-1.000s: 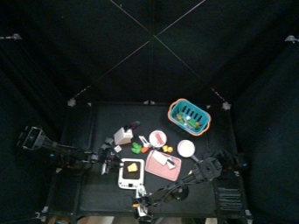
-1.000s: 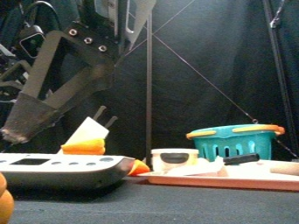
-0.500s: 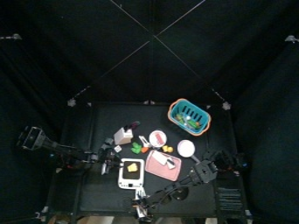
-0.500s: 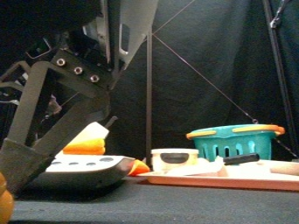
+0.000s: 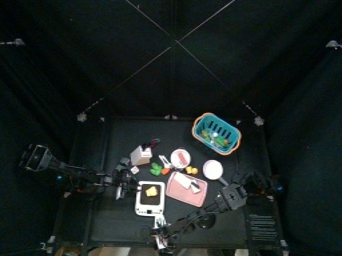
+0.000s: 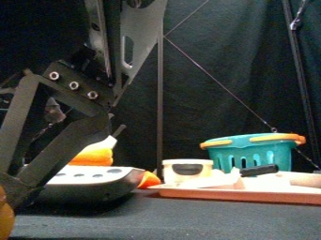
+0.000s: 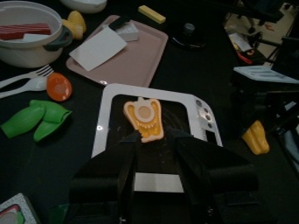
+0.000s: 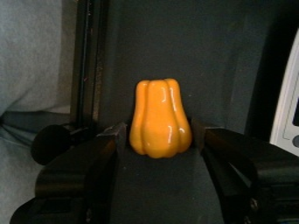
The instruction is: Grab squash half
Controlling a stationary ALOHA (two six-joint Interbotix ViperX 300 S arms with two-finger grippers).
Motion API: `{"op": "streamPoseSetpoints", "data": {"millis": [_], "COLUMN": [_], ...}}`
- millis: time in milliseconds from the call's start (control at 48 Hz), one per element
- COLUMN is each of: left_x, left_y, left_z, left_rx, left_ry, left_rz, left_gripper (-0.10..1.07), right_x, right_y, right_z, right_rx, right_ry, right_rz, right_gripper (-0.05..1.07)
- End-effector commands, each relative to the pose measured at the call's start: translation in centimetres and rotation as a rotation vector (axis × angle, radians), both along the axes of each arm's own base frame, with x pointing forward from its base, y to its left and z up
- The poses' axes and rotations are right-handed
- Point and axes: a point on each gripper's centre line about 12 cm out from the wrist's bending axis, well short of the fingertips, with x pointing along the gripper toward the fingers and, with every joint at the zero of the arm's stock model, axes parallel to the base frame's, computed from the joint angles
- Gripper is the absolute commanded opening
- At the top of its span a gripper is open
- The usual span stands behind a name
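The squash half [image 7: 142, 120] is a small yellow chunk lying cut face up on the white scale [image 7: 111, 96]. It also shows in the top view [image 5: 151, 190] and, as an orange piece behind my arm, in the front view [image 6: 105, 146]. My left gripper [image 7: 149, 147] hangs low over the near end of the scale, just short of the chunk; the top view [image 5: 132, 187] shows it at the scale's left side. My right gripper [image 8: 162, 140] rests at the middle of the table's front edge, jaws apart, with an orange squash [image 8: 160, 116] standing between them.
A pink tray [image 7: 87, 61] holding a white cleaver [image 7: 111, 37] lies beyond the scale. There are also a white bowl [image 7: 30, 44], green pieces [image 7: 35, 121], an orange-yellow bit [image 7: 256, 137] and a teal basket [image 5: 218, 133] at the back right.
My right arm has swung lower, filling more of the front view. The left arm and the objects have not moved.
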Motion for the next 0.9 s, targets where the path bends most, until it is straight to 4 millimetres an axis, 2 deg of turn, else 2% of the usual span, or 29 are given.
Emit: {"op": "streamPoseSetpoints", "data": {"millis": [0, 188, 229, 458, 542, 875], "left_x": [0.3, 0.3, 0.3, 0.3, 0.3, 0.3], "left_y": [-0.1, -0.1, -0.1, -0.1, -0.1, -0.2], "left_z": [0.4, 0.4, 0.4, 0.4, 0.4, 0.4], "left_rx": [-0.003, -0.003, -0.003, -0.003, -0.003, -0.002], "left_ry": [-0.015, -0.013, -0.015, -0.015, -0.013, -0.015], "left_rz": [0.0, 0.0, -0.001, -0.003, -0.003, -0.005], "left_gripper": [0.72, 0.72, 0.72, 0.72, 0.72, 0.72], "right_x": [0.3, 0.3, 0.3, 0.1, 0.1, 0.0], "right_y": [-0.2, -0.7, -0.7, -0.9, -1.1, -1.5], "right_z": [2.2, 2.3, 2.8, 6.4, 7.1, 6.9], "right_rx": [0.012, -0.005, -0.01, -0.028, -0.039, -0.052], "right_ry": [-0.03, -0.016, -0.02, -0.085, -0.101, -0.085], "right_rz": [-0.006, -0.013, -0.012, -0.001, 0.002, -0.009], "right_gripper": [0.87, 0.72, 0.7, 0.69, 0.69, 0.69]}}
